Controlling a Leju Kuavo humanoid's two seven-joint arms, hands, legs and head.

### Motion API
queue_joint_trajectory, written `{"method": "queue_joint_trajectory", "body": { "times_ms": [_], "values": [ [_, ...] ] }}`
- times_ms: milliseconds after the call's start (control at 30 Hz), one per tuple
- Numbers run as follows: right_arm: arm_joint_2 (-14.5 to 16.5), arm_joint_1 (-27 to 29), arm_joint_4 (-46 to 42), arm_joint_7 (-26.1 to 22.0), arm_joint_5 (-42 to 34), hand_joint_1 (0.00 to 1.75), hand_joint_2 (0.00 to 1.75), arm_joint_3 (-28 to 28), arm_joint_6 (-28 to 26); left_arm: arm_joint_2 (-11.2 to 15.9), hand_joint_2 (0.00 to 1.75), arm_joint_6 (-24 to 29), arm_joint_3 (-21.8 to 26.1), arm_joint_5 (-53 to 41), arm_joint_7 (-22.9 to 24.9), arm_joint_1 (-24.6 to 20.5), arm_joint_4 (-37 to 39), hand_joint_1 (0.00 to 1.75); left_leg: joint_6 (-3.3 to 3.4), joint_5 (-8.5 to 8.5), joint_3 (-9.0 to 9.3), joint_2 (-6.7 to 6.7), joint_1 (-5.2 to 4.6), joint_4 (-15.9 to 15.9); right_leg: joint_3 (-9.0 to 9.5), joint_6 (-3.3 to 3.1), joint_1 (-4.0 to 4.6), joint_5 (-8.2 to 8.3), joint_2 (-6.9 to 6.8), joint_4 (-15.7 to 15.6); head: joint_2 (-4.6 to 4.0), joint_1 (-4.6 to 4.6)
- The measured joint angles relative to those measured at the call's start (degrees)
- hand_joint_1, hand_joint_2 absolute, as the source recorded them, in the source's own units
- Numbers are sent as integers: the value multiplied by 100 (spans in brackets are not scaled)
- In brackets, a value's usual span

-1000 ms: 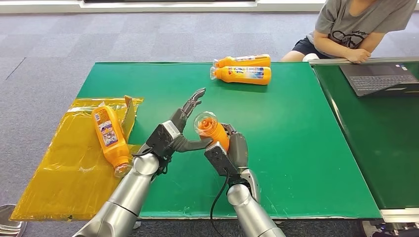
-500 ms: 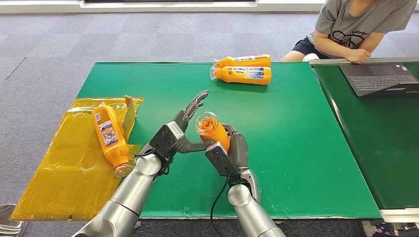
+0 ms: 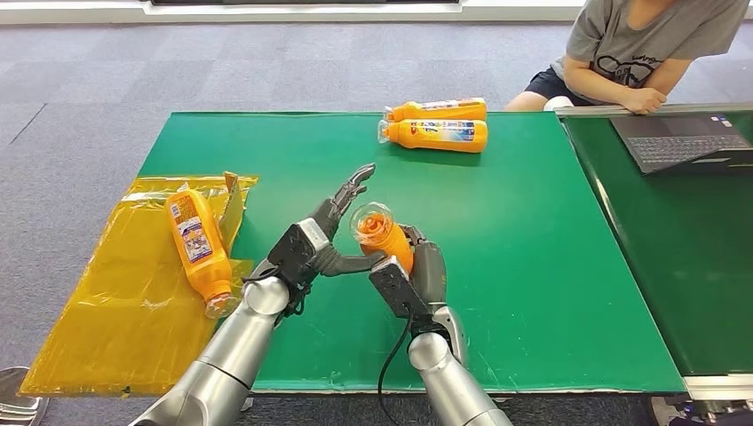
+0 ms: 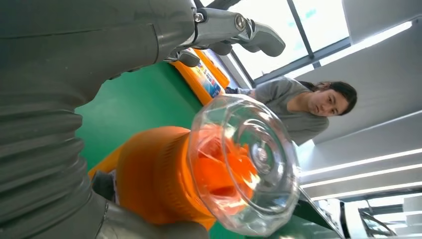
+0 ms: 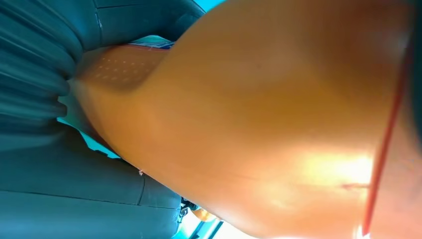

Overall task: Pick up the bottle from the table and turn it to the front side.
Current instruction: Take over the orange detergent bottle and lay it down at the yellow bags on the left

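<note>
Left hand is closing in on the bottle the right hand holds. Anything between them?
Nothing visible. The right hand grips the bottle lifted above the green table; the left hand is open right beside it, fingers spread past its clear end, with no object between.

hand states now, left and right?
Left robot hand: open, fingers spread beside the bottle.
Right robot hand: holding the orange plastic bottle.

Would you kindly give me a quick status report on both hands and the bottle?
Right hand grips the orange bottle, off the green table, clear end up. Left hand open beside it, thumb near the bottle. Nothing in the way.
</note>
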Motion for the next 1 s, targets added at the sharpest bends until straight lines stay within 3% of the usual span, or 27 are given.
{"method": "queue_joint_trajectory", "body": {
  "times_ms": [200, 1000],
  "values": [
    [21, -60, 158, -85, -42, 175, 175, 0, -25, -85, 175, -409, -5, 257, -48, 3, -14, 0, 0, 0, 0, 1, -1, 0, -1, 0, -1, 0, 1, 0, 0, 0],
    [71, -162, 295, -179, -21, 175, 175, 9, -80, -179, 175, -388, -75, 373, 179, 70, -164, 0, 0, 0, 1, 1, 0, 0, -2, 0, 0, 0, 1, 0, 0, 0]
  ]
}}
